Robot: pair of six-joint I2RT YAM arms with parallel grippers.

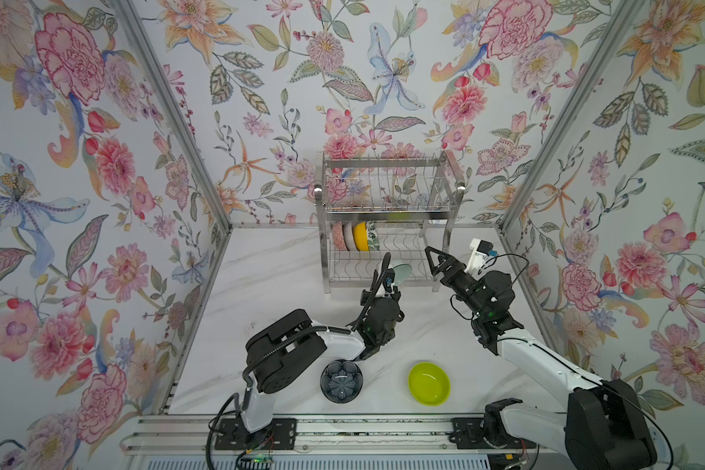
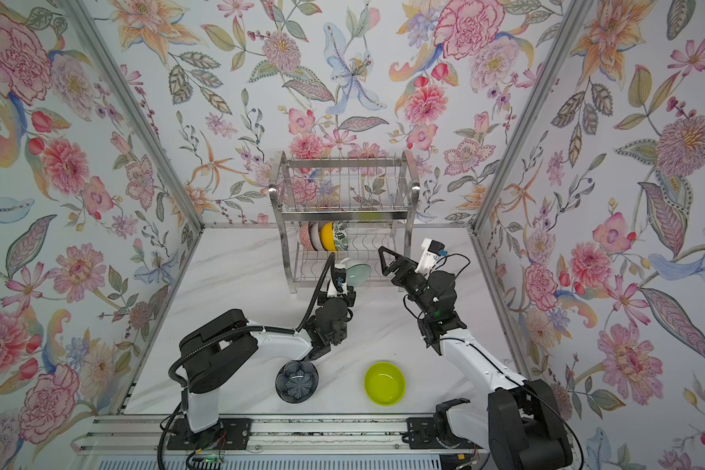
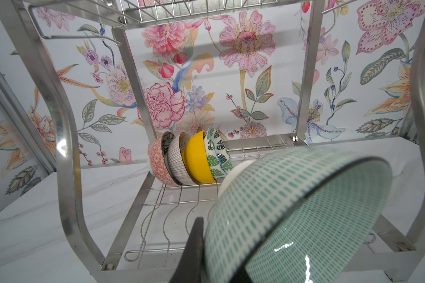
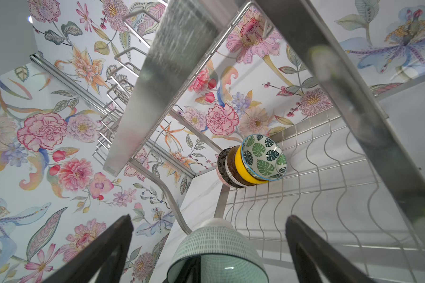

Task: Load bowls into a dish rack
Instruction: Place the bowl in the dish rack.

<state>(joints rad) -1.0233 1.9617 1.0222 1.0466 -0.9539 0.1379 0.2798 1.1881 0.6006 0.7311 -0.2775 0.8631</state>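
Note:
The dish rack (image 1: 387,211) stands at the back of the table. On its lower tier a pink bowl (image 3: 157,164), a black-and-white bowl (image 3: 178,159), a yellow bowl (image 3: 196,159) and a green leaf-print bowl (image 3: 217,152) stand on edge in a row at the left. My left gripper (image 3: 216,254) is shut on the rim of a pale mint bowl (image 1: 401,272), held tilted at the front of that tier. To its right, my right gripper (image 1: 431,264) stands open and empty. A dark flower-shaped bowl (image 1: 341,381) and a lime green bowl (image 1: 429,383) lie upright on the table near the front.
Wavy wire slots (image 3: 194,210) to the right of the racked bowls hold nothing. The rack's curved side legs (image 3: 69,171) flank the lower tier, and the upper tier (image 1: 387,183) hangs over it. The left arm's elbow (image 1: 285,342) is next to the dark bowl.

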